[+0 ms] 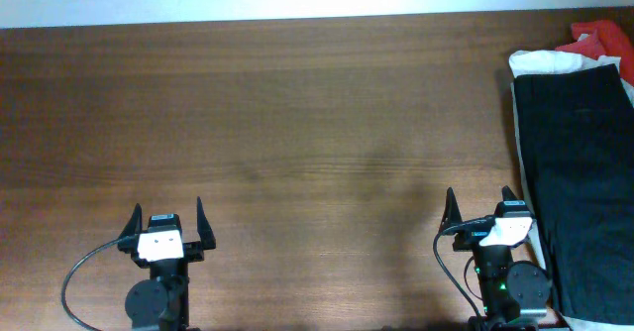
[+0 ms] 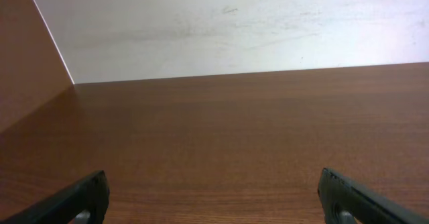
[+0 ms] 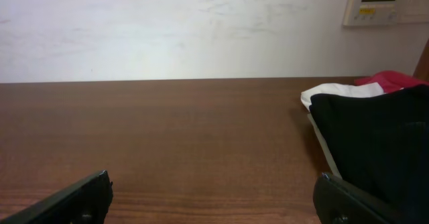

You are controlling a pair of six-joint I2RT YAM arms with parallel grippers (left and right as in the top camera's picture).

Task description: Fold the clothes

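Brown wooden table. Black garment lies flat along its right edge, on top of white cloth, with red cloth at the back corner. Left gripper and right gripper sit at the near edge, jaws spread wide, holding nothing; the right one is just beside the black garment. Only the right wrist view shows the wall control panel; the left wrist view shows just table and wall.
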